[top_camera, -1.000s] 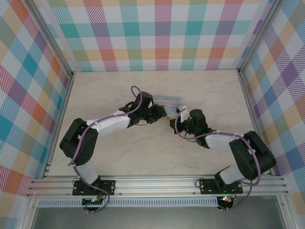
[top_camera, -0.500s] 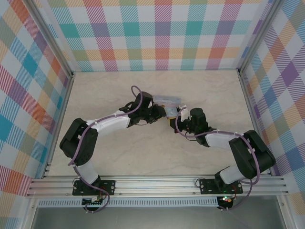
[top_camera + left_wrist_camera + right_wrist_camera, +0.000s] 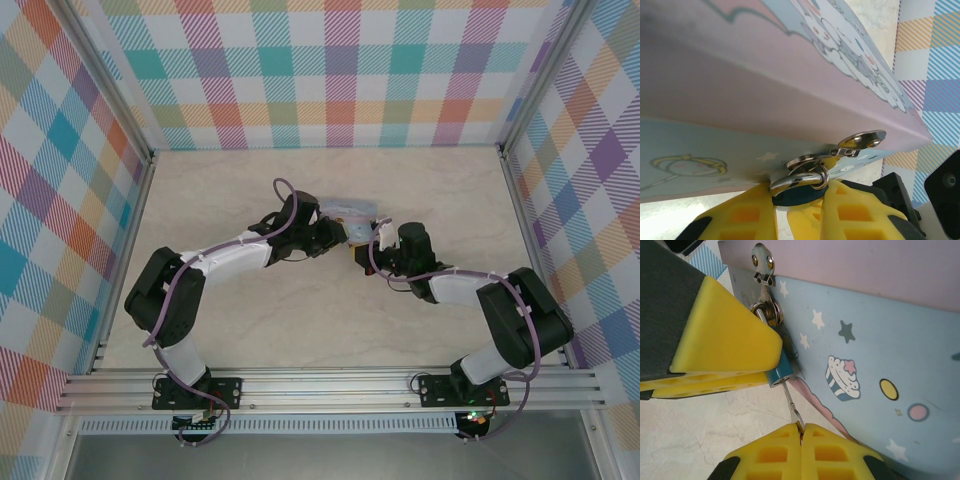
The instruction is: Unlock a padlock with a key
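Nearest the arms, the right gripper (image 3: 801, 429) has its yellow fingers pressed together on the bow of the key (image 3: 790, 401), whose thin shaft runs up into the bottom of the padlock (image 3: 780, 371). Just beyond, the left gripper (image 3: 801, 199) clamps the padlock's dark bluish body between its pads, near the middle of the table (image 3: 685, 430). So the key looks seated in the keyway, while the silver shackle (image 3: 805, 176) sits closed through the hasp (image 3: 860, 141). By that showing, the turn and the pull that frees the shackle are not yet done. Farthest, the pale blue cartoon tin (image 3: 880, 340) that the padlock hangs from has its lid down, so its contents are hidden.
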`<state>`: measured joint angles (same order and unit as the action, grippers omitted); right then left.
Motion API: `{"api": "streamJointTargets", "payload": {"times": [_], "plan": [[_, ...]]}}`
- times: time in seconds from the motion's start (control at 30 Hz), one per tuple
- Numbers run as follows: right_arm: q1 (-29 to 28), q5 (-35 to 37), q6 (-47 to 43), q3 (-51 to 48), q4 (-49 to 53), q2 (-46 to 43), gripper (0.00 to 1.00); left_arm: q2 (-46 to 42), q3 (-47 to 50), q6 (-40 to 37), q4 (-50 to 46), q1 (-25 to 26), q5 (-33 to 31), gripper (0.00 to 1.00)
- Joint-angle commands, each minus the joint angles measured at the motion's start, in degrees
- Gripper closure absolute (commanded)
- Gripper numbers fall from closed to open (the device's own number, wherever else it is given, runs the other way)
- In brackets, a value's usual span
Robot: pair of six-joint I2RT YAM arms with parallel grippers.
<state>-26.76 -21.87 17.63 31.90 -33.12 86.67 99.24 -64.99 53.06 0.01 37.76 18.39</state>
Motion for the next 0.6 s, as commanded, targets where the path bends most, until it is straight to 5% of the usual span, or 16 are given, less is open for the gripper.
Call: {"api": "streamJointTargets", "payload": {"times": [0.0, 0.57], "plan": [[0.35, -3.80, 0.17, 3.93, -7.02, -1.63, 0.96, 0.34, -0.66, -2.16, -0.92, 1.97, 5.84, 0.80], [1.01, -2.56, -2.22, 3.76, -8.10, 0.77, 0.96, -0.25, -1.89, -3.13, -2.46, 1.79, 7.22, 0.80]]}}
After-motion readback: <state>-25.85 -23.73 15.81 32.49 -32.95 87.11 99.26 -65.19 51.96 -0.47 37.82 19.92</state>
